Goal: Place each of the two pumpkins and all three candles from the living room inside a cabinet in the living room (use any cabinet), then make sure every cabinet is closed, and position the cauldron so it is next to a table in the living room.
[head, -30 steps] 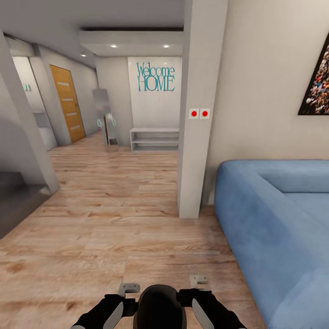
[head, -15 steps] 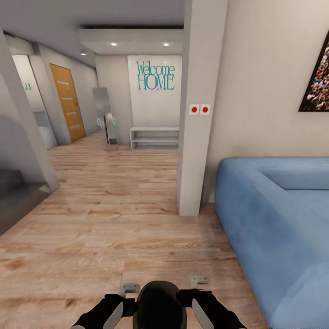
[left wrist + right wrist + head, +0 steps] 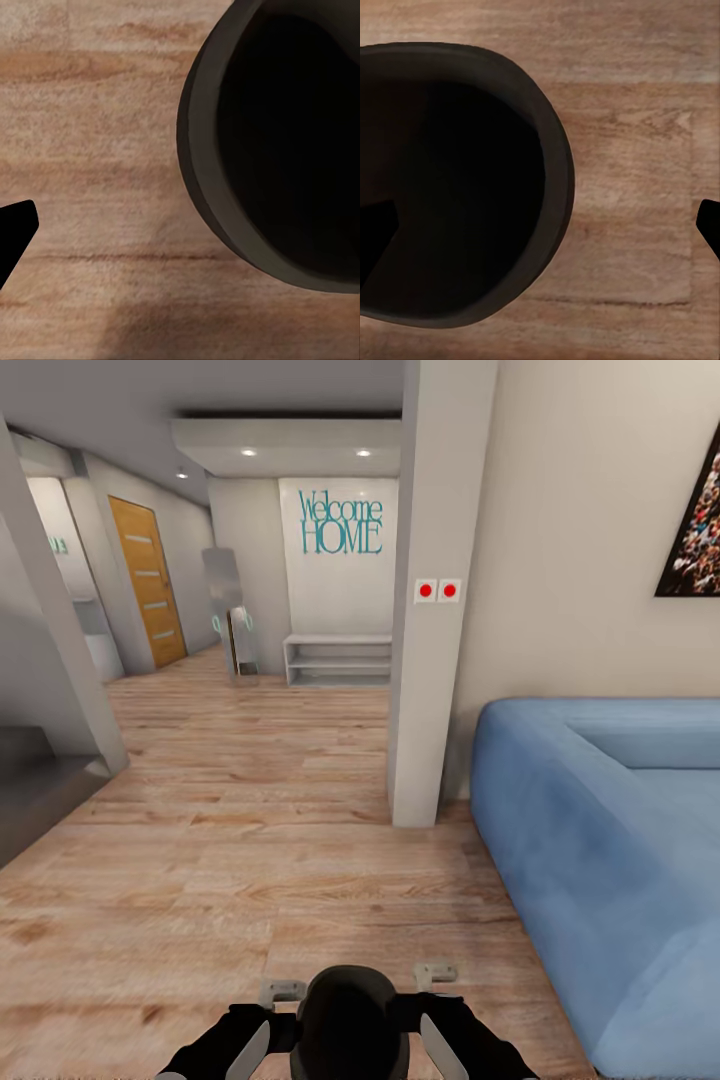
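Note:
The cauldron (image 3: 350, 1020), a round black pot with a wide mouth, stands between my two forearms at the bottom of the head view, on the plank floor. In the left wrist view the cauldron's rim (image 3: 196, 150) curves past my left gripper (image 3: 180, 232); one black fingertip (image 3: 15, 232) shows at the frame's edge, and the other is lost against the dark bowl. My right gripper (image 3: 542, 225) straddles the cauldron's rim (image 3: 559, 172), with one fingertip (image 3: 375, 229) over the bowl, the other outside it and the jaws wide apart. The pumpkins, candles, cabinet and table are out of view.
A blue sofa (image 3: 600, 840) fills the right side. A grey pillar (image 3: 430, 660) with two red switches stands just ahead of me. Light wood floor (image 3: 220, 840) runs left of it to a hallway with a white shelf (image 3: 338, 662), an orange door (image 3: 148, 582) and a dark step (image 3: 30, 780).
The whole head view has shifted slightly: pillar, sofa and switches sit a little higher in frame, so the camera moved. My arms keep their place relative to me, but the cauldron sits a little higher in frame.

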Controlling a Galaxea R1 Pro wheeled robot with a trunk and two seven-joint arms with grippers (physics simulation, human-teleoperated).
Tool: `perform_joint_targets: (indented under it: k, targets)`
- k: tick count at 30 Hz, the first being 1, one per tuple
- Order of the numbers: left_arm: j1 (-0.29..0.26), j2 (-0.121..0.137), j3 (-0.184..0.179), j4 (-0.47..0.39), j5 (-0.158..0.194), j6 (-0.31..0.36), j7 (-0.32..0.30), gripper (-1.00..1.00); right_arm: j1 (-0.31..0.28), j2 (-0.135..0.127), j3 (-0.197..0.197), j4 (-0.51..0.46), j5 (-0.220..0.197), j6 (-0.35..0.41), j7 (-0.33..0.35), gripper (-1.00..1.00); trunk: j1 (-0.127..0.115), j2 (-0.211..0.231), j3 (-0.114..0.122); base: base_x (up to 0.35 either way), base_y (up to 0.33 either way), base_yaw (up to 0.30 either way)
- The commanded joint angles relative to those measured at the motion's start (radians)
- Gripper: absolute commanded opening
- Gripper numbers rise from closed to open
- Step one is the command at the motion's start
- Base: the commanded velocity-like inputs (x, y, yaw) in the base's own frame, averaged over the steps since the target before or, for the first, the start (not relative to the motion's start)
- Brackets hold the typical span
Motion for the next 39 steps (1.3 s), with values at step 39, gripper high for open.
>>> perform_joint_targets:
  k: [39]
  targets:
    - [0.000,-0.015,-0.011,-0.006,0.008,0.004,-0.102,1.00,-0.001,0.001,0.010,0.001,-0.012,0.016,0.087,1.00,0.123,-0.225,-0.101,0.000,0.000,0.000]
